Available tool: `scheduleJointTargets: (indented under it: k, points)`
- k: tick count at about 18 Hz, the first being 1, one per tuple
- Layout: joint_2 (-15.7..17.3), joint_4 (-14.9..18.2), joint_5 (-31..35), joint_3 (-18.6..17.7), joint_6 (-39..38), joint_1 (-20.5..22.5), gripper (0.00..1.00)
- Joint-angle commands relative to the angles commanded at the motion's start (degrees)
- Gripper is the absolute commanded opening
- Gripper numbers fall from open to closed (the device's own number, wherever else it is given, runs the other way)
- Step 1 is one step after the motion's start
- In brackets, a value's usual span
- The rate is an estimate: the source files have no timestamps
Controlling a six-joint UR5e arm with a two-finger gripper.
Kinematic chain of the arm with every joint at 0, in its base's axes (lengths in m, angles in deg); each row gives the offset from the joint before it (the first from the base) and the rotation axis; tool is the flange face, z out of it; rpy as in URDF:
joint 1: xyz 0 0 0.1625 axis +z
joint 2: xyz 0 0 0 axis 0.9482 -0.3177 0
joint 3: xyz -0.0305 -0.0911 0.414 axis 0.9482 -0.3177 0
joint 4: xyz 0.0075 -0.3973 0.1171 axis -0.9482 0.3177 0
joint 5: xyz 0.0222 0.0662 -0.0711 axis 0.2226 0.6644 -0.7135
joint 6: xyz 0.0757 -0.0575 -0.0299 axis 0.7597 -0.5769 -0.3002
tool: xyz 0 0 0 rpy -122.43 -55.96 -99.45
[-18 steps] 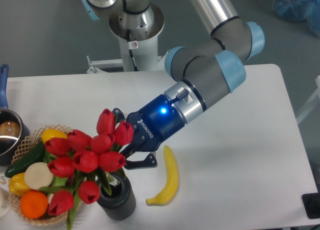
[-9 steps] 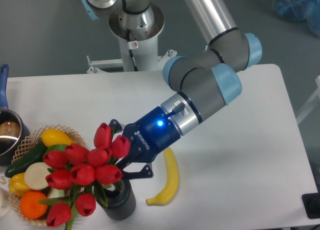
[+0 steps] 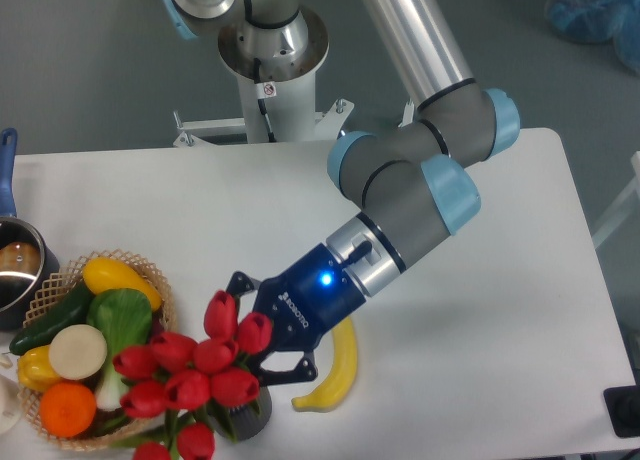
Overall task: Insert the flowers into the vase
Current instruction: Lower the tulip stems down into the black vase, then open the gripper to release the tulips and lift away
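At lower left, the flowers (image 3: 195,372) are gripped at the stems by the closed hand (image 3: 262,352) — soft, light, easily crushed — over the vase (image 3: 245,417).

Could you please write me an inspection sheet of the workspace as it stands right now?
Surface: white table, bare on its right half.
Job's things: flowers, red tulips, bunched over the vase; only a bit of the vase's dark side shows, so I cannot tell how deep the stems sit.
Clutter: banana lying beside the vase; wicker basket holding mixed produce; pot with a blue handle at the left edge.
Gripper: gripper high at the flowers; the blooms hide the fingertips, so grip cannot be told.
Cables: a black one with a white tag by the robot base.
Surroundings: robot base behind the table, grey floor, blue bag top right.
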Motion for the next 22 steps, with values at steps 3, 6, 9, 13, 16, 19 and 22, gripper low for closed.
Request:
scheduleJointTargets:
  k: [3, 6, 9, 13, 16, 19, 22]
  points:
    - [-0.2, 0.0, 1.1, -0.7, 0.0, 0.0, 0.22]
    - [0.0, 0.0, 3.3, -2.9, 0.0, 0.0, 0.23]
    - [1.0, 0.0, 4.0, -5.8, 0.0, -0.2, 0.26]
    - [2.7, 0.0, 4.2, -9.1, 0.8, -0.3, 0.34]
    - [3.2, 0.0, 4.2, -9.8, 0.8, -0.2, 0.49]
    - [3.3, 0.0, 4.2, -10.3, 0.8, -0.2, 0.76]
    - [3.6, 0.0, 4.2, -11.0, 0.9, -0.2, 0.93]
